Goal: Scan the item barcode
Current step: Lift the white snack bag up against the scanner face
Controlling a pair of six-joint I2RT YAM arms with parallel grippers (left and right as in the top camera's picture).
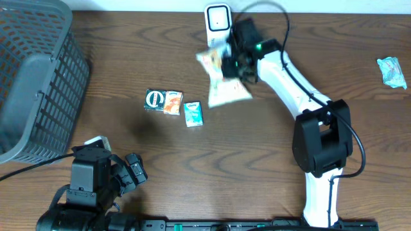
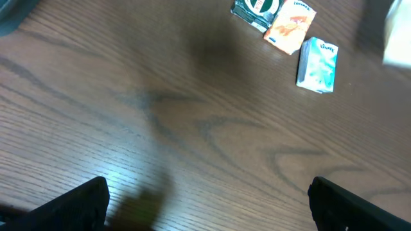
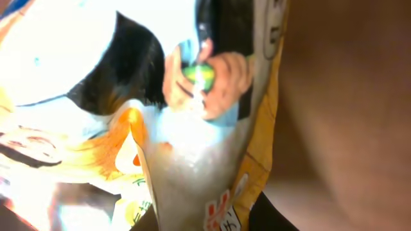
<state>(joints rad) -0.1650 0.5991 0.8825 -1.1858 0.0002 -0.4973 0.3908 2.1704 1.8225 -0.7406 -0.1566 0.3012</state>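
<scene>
The right gripper (image 1: 239, 61) pinches a snack bag (image 1: 221, 80) just below the white scanner (image 1: 218, 19) at the table's (image 1: 270, 160) 12 o'clock. The bag fills the right wrist view and hides most of the fingers. Three small packets (image 1: 172, 102) lie in a row at the bag's 8 o'clock, apart from it. A grey basket (image 1: 38, 83) sits at 10 o'clock and a teal wrapper (image 1: 392, 70) at 2 o'clock. At 7 o'clock the left gripper (image 1: 131, 168) hangs spread wide.

The right arm (image 1: 289, 81), at 3 o'clock, is built of white links and black joint housings; a black cable (image 1: 286, 27) is routed along it. The left arm (image 1: 90, 183), at 7 o'clock, is finished black.
</scene>
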